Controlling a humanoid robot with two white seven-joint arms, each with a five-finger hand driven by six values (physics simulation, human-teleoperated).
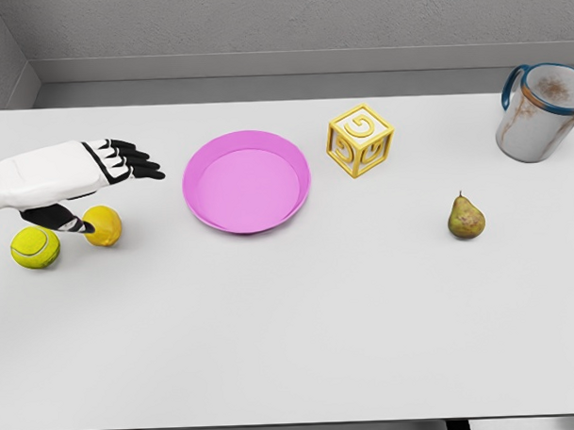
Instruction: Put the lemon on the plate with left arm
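The left hand [97,179] reached in from the left edge over the white desk [301,337], its white forearm level and its black fingers [134,162] stretched out flat toward the right, spread and gripping nothing. The thumb [68,221] hung lower, its tip pointing at the lemon [103,226] and appearing to meet the fruit's left side — whether it truly touched could not be told from this angle. The lemon sat on the desk just below the hand, not lifted. Just beside it to the left lay a tennis ball [34,247], partly under the forearm.

The pink plate [246,181] lay near the lemon to the right, with nothing on it. Beyond the plate's right rim stood a yellow letter block [360,141], tilted on its corner view. A pear [465,217] stood upright well apart on the right side, and a worn metal jug [540,112] with a blue handle stood at the far right corner.
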